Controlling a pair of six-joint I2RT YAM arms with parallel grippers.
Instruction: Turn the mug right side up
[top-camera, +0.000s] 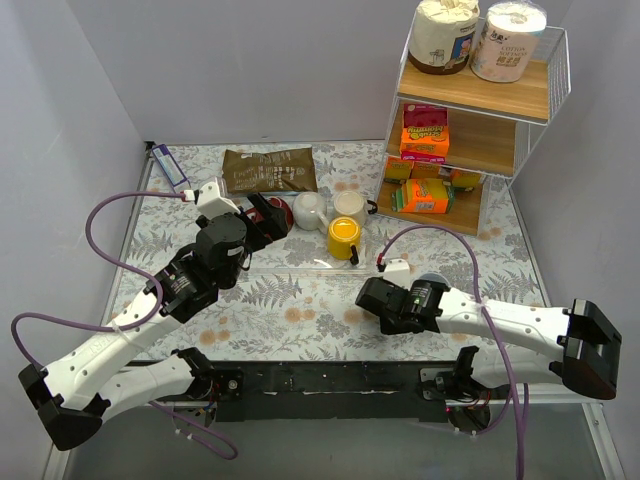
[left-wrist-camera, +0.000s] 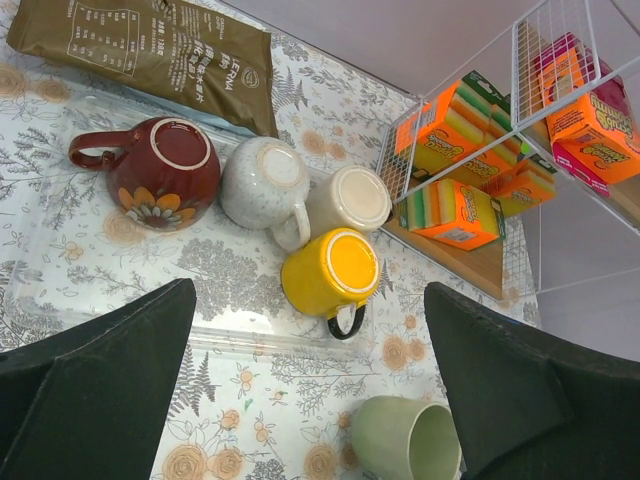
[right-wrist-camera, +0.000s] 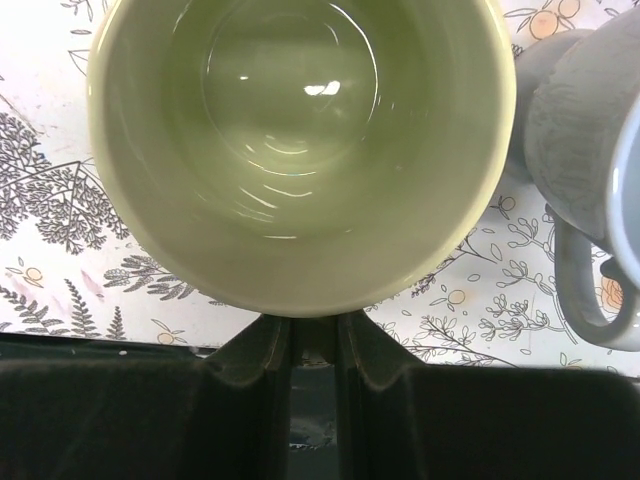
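A pale green mug (right-wrist-camera: 300, 150) fills the right wrist view with its open mouth facing the camera. In the left wrist view it (left-wrist-camera: 405, 440) stands upright on the floral tablecloth. My right gripper (right-wrist-camera: 313, 335) is shut on the green mug at the lower edge of its rim. In the top view the right gripper (top-camera: 378, 300) sits near the table's middle and hides the mug. My left gripper (left-wrist-camera: 310, 400) is open and empty, hovering above the mugs; in the top view it (top-camera: 268, 222) is left of them.
A clear tray (left-wrist-camera: 60, 250) holds a maroon flowered mug (left-wrist-camera: 165, 170), a white mug (left-wrist-camera: 262, 182), a cream mug (left-wrist-camera: 350, 198) and a yellow mug (left-wrist-camera: 330, 270), all upside down. A grey mug (right-wrist-camera: 590, 150) stands beside the green one. A wire shelf rack (top-camera: 480, 110) is back right, a brown packet (top-camera: 268, 170) behind.
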